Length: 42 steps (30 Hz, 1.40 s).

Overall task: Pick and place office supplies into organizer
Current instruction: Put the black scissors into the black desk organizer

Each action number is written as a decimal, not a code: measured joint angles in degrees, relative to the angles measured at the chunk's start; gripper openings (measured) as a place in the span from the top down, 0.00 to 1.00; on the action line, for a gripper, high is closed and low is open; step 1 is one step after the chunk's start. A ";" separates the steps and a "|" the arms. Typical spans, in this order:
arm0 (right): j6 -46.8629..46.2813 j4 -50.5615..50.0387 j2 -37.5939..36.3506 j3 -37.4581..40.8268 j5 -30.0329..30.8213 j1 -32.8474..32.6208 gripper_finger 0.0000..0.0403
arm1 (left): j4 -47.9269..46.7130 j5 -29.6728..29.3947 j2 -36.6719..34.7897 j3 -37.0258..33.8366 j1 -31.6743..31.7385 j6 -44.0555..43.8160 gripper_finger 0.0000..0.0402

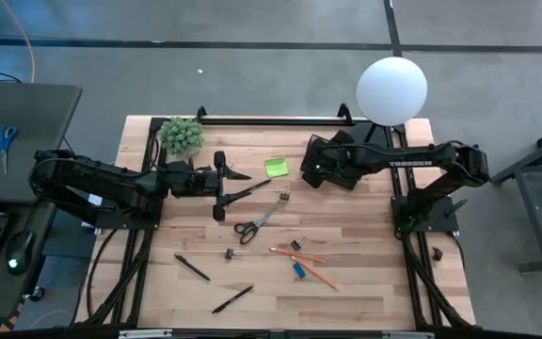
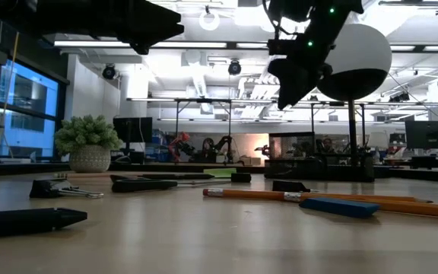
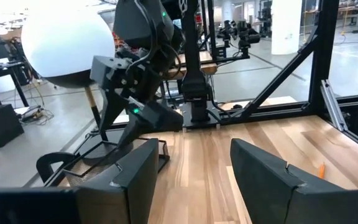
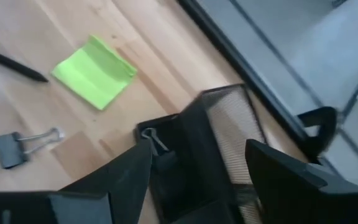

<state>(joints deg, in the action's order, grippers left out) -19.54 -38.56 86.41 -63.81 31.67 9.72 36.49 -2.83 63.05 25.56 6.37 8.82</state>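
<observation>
potted plant back left | globe lamp back right | blue-handled scissors side desk

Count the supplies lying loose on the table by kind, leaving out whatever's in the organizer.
Pens: 3
Pencils: 2
Clips: 3
Scissors: 1
Sticky pad: 1
Blue piece: 1
Total: 11

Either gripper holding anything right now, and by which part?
Nothing is held. Left gripper and right gripper are both open and empty; the right is above the organizer.
</observation>
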 joint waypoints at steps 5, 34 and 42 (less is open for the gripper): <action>1.64 4.56 5.01 0.00 -3.85 1.63 0.37 | 0.04 0.00 0.00 0.00 0.00 0.03 0.53; 4.43 3.31 11.63 0.02 1.09 6.86 0.37 | -0.66 -1.82 0.00 0.00 0.00 1.22 0.53; 7.30 11.84 3.76 0.00 -6.46 -1.10 0.38 | -0.79 -3.85 -0.13 0.00 0.00 1.01 0.53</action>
<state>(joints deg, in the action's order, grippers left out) -12.24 -26.71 90.17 -63.81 25.20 8.61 35.70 -6.68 62.92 25.56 6.37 9.82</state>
